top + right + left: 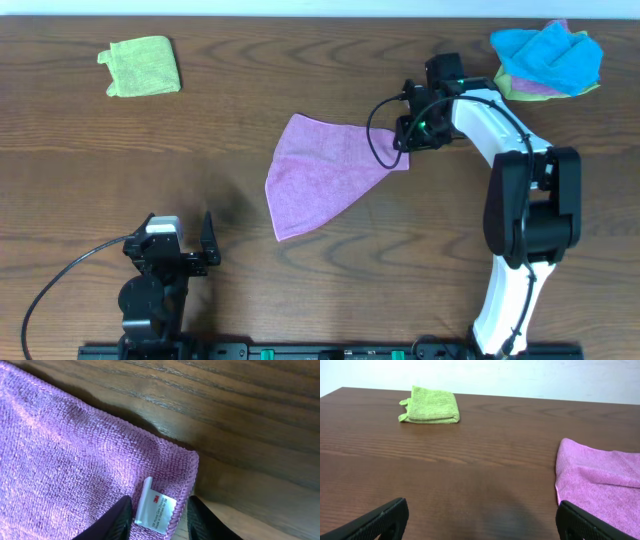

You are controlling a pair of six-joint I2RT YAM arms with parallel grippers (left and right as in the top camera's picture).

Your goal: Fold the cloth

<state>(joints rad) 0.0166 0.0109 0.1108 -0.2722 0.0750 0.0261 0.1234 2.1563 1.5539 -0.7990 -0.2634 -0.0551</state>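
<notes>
**Inspector:** Location of the cloth?

**Assessor:** Spread near the middle of the table, slightly toward the right edge. I judge that no fold has been made. Its right corner lies under the right gripper.

**Inspector:** State of that gripper?

**Assessor:** Jaws parted, 1 finger on either side of the corner that carries the white tag. Gaps show on both sides, so no pinch yet. My judgement is that it is set there to take the corner and pull the cloth straighter.

**Inspector:** The other arm?

**Assessor:** The left gripper is spread wide and holds nothing. It sits by the near edge, well apart from the cloth.

**Inspector:** Any writing?

**Assessor:** "3M" on the tag; the finer print is illegible. The green cloth at the far-left corner and the blue cloths at the far-right corner show no markings.
</notes>
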